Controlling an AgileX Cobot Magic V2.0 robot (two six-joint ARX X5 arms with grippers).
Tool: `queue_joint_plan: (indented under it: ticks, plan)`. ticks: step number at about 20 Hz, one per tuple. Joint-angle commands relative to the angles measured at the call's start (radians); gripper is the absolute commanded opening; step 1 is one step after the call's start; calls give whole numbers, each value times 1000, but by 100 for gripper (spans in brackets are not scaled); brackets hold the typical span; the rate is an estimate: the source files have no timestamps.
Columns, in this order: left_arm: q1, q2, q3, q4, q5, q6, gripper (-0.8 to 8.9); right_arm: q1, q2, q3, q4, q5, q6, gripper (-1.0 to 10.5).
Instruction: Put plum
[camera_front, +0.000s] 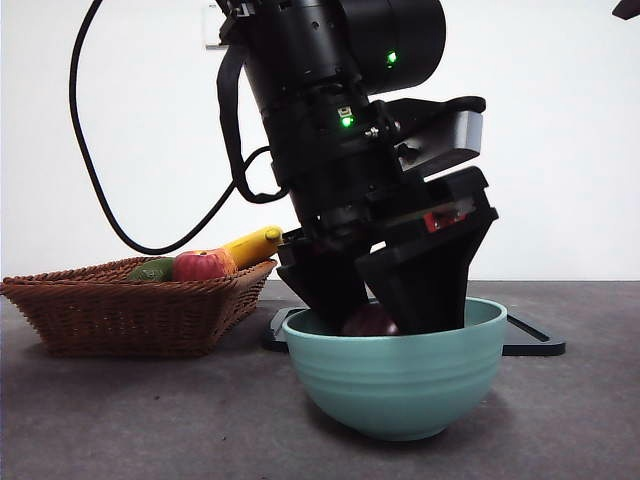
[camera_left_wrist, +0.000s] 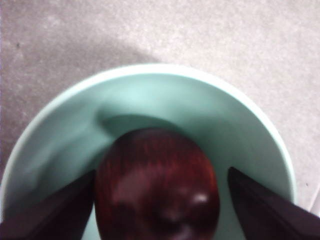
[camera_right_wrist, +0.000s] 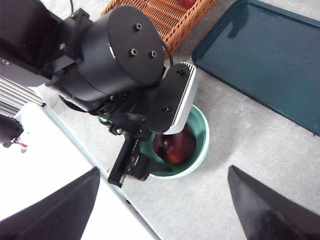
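The dark maroon plum (camera_front: 370, 322) lies in the bottom of a pale green bowl (camera_front: 400, 380) in the middle of the table. My left gripper (camera_front: 383, 305) reaches down into the bowl with a jaw on each side of the fruit. In the left wrist view the plum (camera_left_wrist: 157, 185) touches one jaw, while a gap of bowl (camera_left_wrist: 150, 95) shows before the other, so this gripper is open. From high above, the right wrist view shows the plum (camera_right_wrist: 174, 146) in the bowl (camera_right_wrist: 202, 135) under the left arm. My right gripper (camera_right_wrist: 162, 200) hangs open and holds nothing.
A wicker basket (camera_front: 130, 300) at the left holds a red apple (camera_front: 200, 266), a banana (camera_front: 255, 243) and a green fruit (camera_front: 150, 270). A dark flat tray (camera_front: 530, 340) lies behind the bowl. The table's edge runs close to the bowl in the right wrist view.
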Motion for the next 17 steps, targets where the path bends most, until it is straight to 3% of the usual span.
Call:
queue_joint_plan:
  ticks: [1,10,17]
  plan:
    - [-13,22,54,-25,-2,11,437,4,6,21,3,1,0,411]
    - [11,-17,274,-204,-1,-3,436,4,6,21,2,1,0,411]
    - [183,-289,287,-186,16,-76,436,4,6,21,3,1,0,411]
